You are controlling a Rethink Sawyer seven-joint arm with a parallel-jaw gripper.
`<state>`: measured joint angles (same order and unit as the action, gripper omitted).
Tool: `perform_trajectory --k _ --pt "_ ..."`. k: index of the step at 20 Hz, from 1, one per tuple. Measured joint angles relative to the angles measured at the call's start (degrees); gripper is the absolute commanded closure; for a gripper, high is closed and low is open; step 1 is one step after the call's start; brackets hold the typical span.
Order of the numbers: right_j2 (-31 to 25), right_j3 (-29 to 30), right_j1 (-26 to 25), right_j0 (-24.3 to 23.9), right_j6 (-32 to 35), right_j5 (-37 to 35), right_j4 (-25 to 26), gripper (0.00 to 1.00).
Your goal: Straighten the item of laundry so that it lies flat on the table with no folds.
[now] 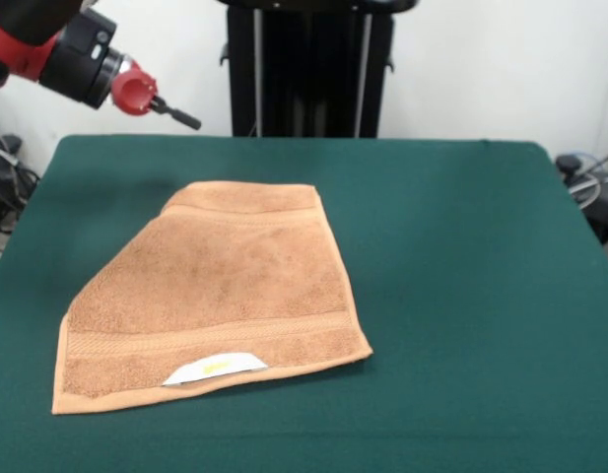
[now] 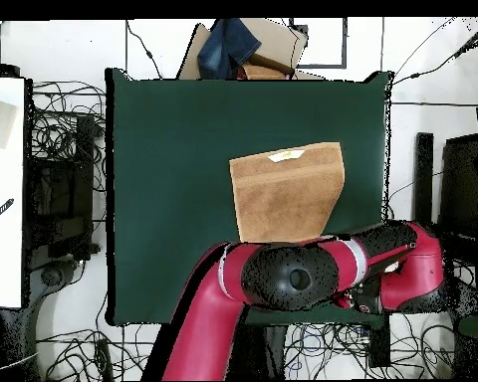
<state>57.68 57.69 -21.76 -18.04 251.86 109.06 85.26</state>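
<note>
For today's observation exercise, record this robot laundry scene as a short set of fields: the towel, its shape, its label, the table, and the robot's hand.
towel: light orange-tan terry towel lying on the table, toward the left of the front view
shape: one far corner looks folded in, giving a slanted left edge; not a full rectangle
label: white label with yellow mark at the near hem
table: dark green cloth surface, much larger than the towel
hand: hand raised at upper left, clear of the towel, holding nothing
task state: not yet flat

Arm [image 2: 283, 284]: glossy red shell, rounded black joint housings.
Wrist [image 1: 82, 54]: black cylinder between red segments, red ring collar.
Tip [image 1: 175, 111]: slim black rod.
Pedestal [image 1: 308, 69]: black upright column.
</note>
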Motion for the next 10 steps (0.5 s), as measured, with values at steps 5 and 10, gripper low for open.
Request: perform_trajectory --k 5,10 --pt "4.1 -0.3 -2.9 0.1 0.0 2.1 -4.5 1.00" --pt "8.3 -0.3 -5.6 0.1 0.1 3.7 -8.4 1.00"
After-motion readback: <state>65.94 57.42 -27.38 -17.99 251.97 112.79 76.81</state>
